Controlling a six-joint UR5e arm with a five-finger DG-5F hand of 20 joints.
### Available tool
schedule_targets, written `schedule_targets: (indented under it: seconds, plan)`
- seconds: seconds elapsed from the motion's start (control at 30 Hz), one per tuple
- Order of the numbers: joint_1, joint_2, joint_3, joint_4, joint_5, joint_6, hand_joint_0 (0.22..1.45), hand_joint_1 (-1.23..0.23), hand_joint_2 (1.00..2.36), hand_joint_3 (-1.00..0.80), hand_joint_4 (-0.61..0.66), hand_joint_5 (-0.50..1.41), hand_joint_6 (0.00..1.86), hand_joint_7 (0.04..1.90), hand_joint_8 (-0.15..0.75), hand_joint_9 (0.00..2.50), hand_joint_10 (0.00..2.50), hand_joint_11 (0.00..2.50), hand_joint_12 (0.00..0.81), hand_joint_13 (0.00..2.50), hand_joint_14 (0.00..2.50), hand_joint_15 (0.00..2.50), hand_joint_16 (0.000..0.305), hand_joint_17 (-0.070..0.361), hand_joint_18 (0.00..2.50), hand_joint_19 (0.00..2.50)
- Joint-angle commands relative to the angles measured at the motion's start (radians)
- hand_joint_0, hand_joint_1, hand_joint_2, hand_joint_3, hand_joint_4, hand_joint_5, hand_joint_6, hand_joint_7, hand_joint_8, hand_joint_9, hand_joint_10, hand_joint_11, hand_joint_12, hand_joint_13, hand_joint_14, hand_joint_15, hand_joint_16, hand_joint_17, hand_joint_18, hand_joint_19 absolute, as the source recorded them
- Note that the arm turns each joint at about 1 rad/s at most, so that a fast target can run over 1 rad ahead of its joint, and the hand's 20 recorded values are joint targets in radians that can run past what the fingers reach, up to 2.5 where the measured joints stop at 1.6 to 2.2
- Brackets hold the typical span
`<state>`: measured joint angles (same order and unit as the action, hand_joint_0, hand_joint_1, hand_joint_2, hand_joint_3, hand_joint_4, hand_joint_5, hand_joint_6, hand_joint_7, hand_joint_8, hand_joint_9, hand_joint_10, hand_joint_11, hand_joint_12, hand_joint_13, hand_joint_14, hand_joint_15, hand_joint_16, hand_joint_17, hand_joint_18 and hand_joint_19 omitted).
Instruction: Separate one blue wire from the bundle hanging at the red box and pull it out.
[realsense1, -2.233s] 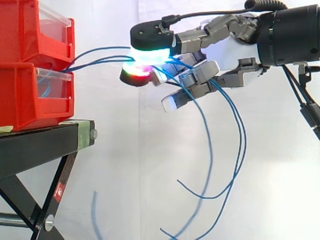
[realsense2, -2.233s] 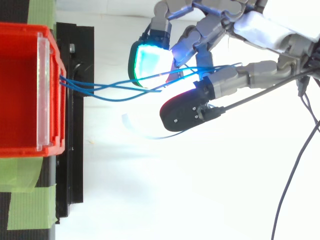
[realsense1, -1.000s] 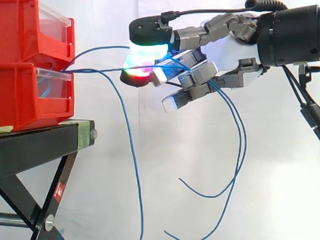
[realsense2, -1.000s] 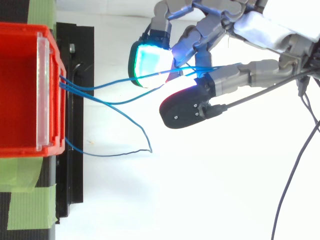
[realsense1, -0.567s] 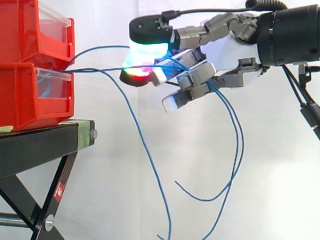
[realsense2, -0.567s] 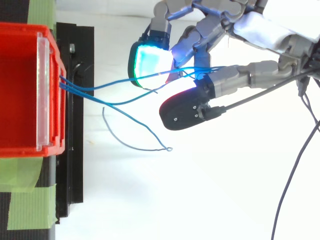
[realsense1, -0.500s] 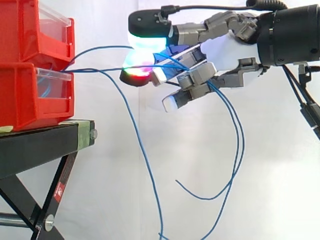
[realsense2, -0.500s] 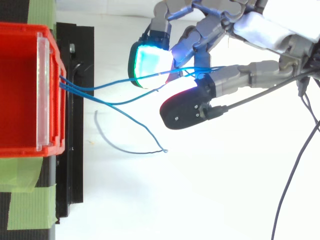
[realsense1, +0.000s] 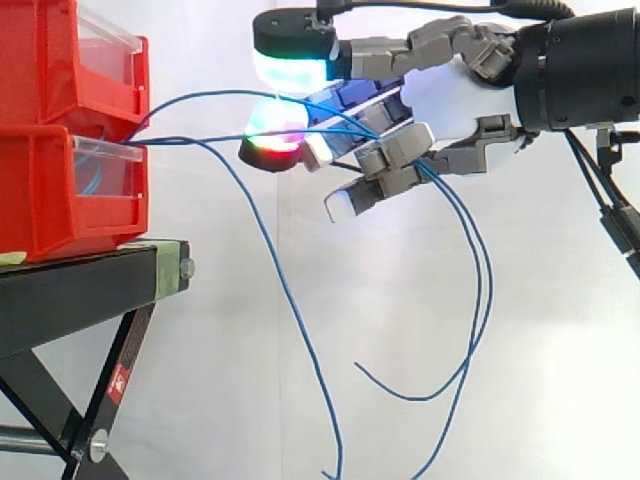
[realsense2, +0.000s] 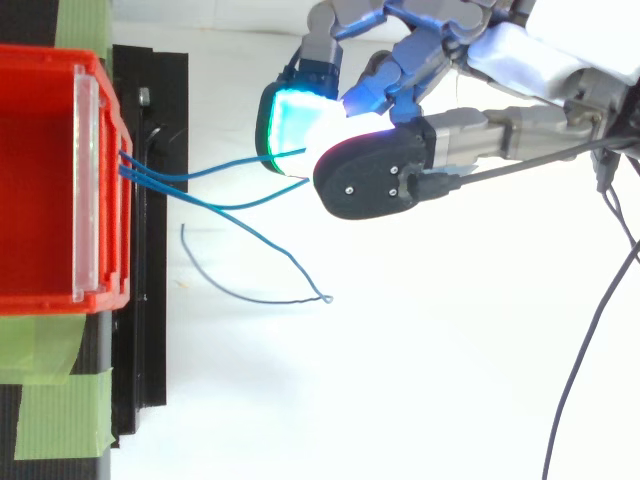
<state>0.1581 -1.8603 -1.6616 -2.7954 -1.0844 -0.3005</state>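
Your hand (realsense1: 450, 100) sits at 3 o'clock from the red bins (realsense1: 70, 190). Fingers (realsense1: 395, 145) curled around two blue wires (realsense1: 220, 93); third wire (realsense1: 275, 270) dangling.

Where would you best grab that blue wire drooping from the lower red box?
Probably the dangling stretch of the thin blue wire, just past its bend beside the red plastic box, coming level from the side view's right: there it hangs apart from the other wires.
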Motion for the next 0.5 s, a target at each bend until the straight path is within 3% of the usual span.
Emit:
schedule_targets:
  seconds: [0.0,0.47]
  plan:
    - [0.001,0.001,0.0,-0.001,0.0,0.001,0.65,-0.72,1.01,-0.35,0.19,-0.22,0.84,1.09,0.367,0.99,0.02,1.12,0.321,1.26,0.79,1.41,0.05,0.112,0.74,0.87]
    - [0.0,0.0,-0.001,-0.001,0.001,0.0,0.64,-0.75,1.03,-0.2,0.09,-0.2,0.85,1.14,0.363,1.03,0.02,1.14,0.324,1.27,0.74,1.45,0.049,0.109,0.75,0.87]
